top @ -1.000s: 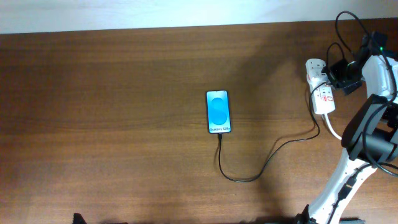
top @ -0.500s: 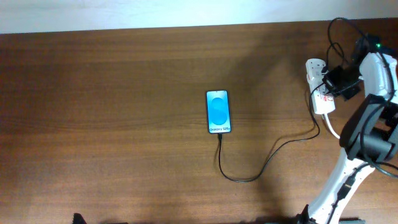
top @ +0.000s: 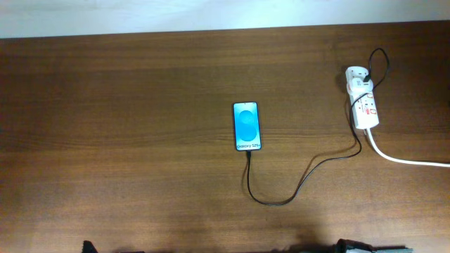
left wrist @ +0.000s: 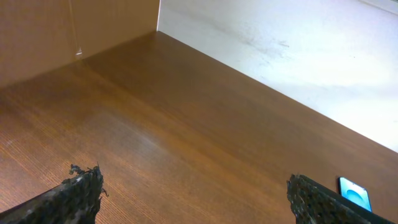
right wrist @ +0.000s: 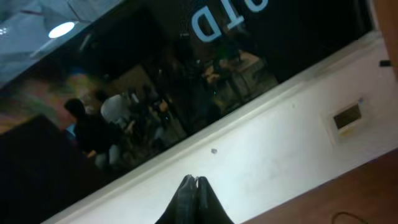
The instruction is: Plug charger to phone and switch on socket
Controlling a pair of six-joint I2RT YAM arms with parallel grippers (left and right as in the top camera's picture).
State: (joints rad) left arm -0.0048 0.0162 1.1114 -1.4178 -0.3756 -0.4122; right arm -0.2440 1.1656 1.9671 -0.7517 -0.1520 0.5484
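The right gripper (right wrist: 196, 190) has pulled away from the socket (top: 363, 107) and left the overhead view. The whole socket and white cord (top: 408, 161) show now.

Open tabletop (top: 105, 140) left of the phone (top: 247, 126); rightward, the charger (top: 247, 176) loop, socket (top: 363, 107) and white cord (top: 415, 161).

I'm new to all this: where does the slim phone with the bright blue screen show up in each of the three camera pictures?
Overhead: the slim blue-screened phone lies near the picture's middle.
Left wrist: the phone peeks in at the bottom right edge.
Right wrist: not in it.
Shared landmark: the brown wooden table, under it in both.
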